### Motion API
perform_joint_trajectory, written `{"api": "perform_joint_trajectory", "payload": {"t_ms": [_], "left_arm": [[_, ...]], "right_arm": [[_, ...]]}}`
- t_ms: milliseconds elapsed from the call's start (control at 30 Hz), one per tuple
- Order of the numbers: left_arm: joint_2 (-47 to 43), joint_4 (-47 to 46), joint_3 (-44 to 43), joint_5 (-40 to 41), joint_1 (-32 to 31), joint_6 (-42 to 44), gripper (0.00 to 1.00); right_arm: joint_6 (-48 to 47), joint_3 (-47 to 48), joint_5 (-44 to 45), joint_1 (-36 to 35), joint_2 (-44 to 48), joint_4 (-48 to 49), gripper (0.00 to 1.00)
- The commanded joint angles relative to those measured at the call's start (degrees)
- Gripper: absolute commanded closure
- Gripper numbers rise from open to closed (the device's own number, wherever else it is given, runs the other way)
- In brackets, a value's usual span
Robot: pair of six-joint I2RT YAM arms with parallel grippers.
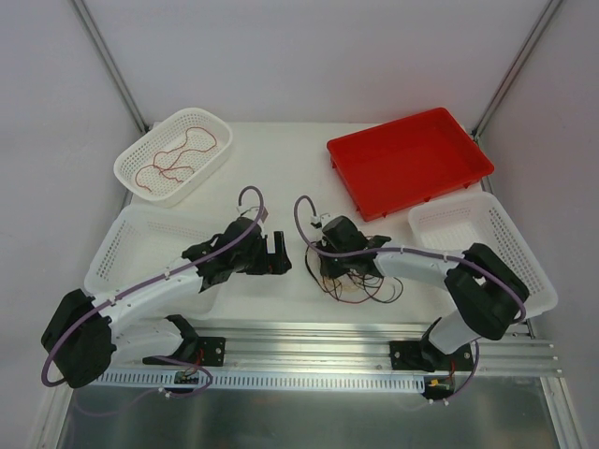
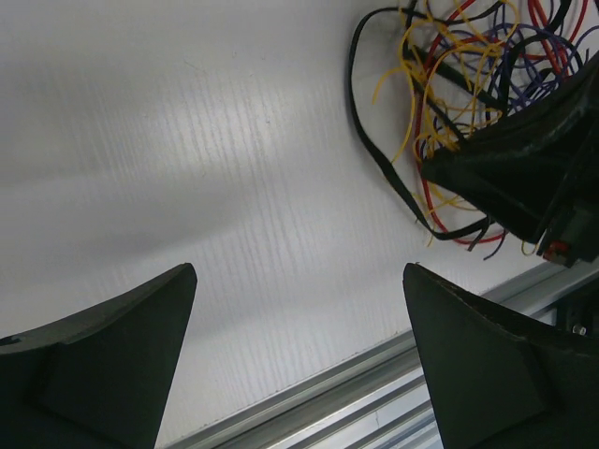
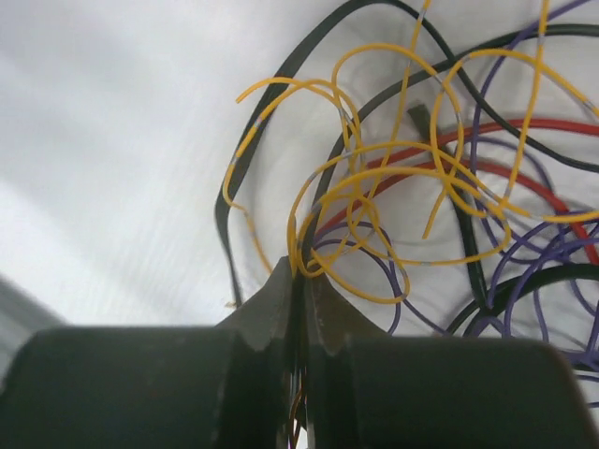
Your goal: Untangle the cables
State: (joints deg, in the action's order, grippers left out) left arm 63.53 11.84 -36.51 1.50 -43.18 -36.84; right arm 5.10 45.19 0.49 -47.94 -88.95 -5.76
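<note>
One red wire (image 1: 174,170) in far basket (image 1: 129,173) | left gripper (image 2: 298,271) wide apart, holding nothing | right gripper (image 3: 301,271) pinching yellow strand (image 3: 294,234) of cables (image 1: 360,281).

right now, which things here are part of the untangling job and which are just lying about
Part of the job: tangled cables, a yellow strand pinched in the right end effector; the open left end effector beside them; a red cable in the far-left basket.
Lying about: red tray; near-left basket; right basket.

Overhead view looks down; both close wrist views share the cables (image 2: 468,84)
</note>
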Motion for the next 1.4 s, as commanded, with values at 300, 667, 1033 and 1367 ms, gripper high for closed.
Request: {"api": "perform_joint_trajectory", "payload": {"t_ms": [300, 667, 1033, 1367], "left_arm": [[5.3, -6.3, 0.0, 0.4, -1.0, -3.4, 0.11], [21.3, -7.5, -10.9, 1.7, -3.4, -2.7, 0.32], [34.3, -7.5, -19.7, 5.5, -4.8, 1.5, 0.48], [40.2, -7.5, -22.1, 9.4, -6.3, 4.8, 0.74]], "right_arm": [[-2.4, -4.7, -0.8, -1.5, 7.6, -1.8, 0.99], [2.5, -8.7, -5.6, 0.1, 6.6, 4.4, 0.99], [4.9, -10.5, -8.2, 0.7, 6.9, 8.1, 0.99], [5.6, -11.6, -9.1, 0.7, 8.2, 9.6, 0.99]]}}
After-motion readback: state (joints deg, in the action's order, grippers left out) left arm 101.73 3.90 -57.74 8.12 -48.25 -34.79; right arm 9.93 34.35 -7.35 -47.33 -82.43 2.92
